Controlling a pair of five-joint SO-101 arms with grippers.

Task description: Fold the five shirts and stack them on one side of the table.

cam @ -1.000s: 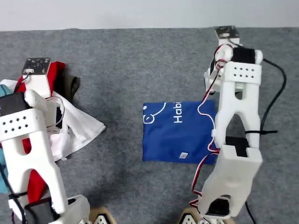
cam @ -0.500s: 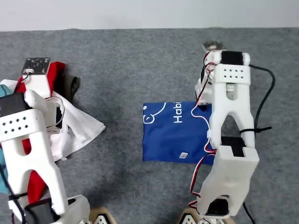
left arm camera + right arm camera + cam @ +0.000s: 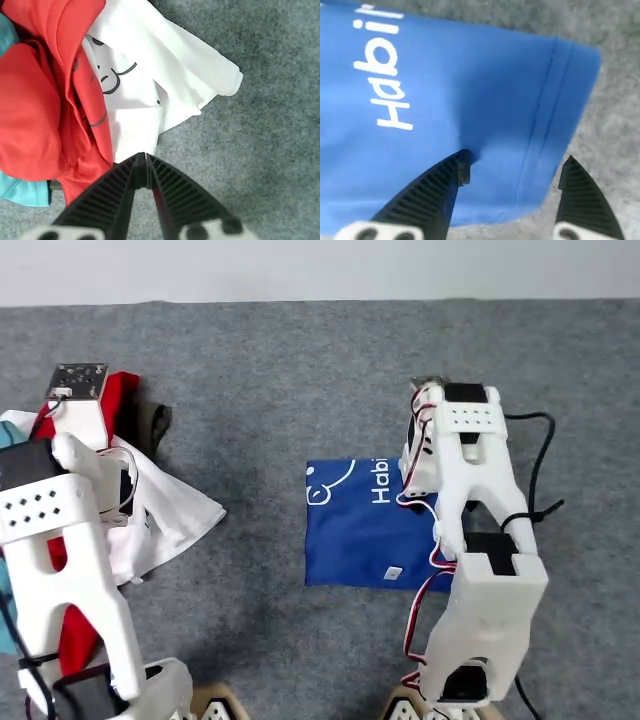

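Note:
A folded blue shirt (image 3: 375, 525) with white print lies flat in the middle of the grey table. My right gripper (image 3: 516, 172) is open low over the blue shirt (image 3: 445, 115), its jaws astride the hemmed corner, one fingertip (image 3: 463, 165) pressing the cloth. The right arm (image 3: 470, 500) covers the shirt's right part in the high view. At the left lies a heap of unfolded shirts: white (image 3: 165, 510), red (image 3: 122, 390), a dark one (image 3: 155, 422) and teal (image 3: 20, 192). My left gripper (image 3: 145, 165) is shut with nothing in it, over the white shirt's (image 3: 165, 75) edge beside the red shirt (image 3: 40, 100).
The left arm (image 3: 60, 540) stands over the heap at the table's left edge. Bare grey felt (image 3: 260, 380) stretches between heap and blue shirt, along the back, and to the right of the right arm. A pale wall (image 3: 320, 270) runs behind the table.
The right arm has swung left and pulled back toward the blue shirt, bringing its gripper down over the shirt's back right corner. The left arm and the heap have not moved.

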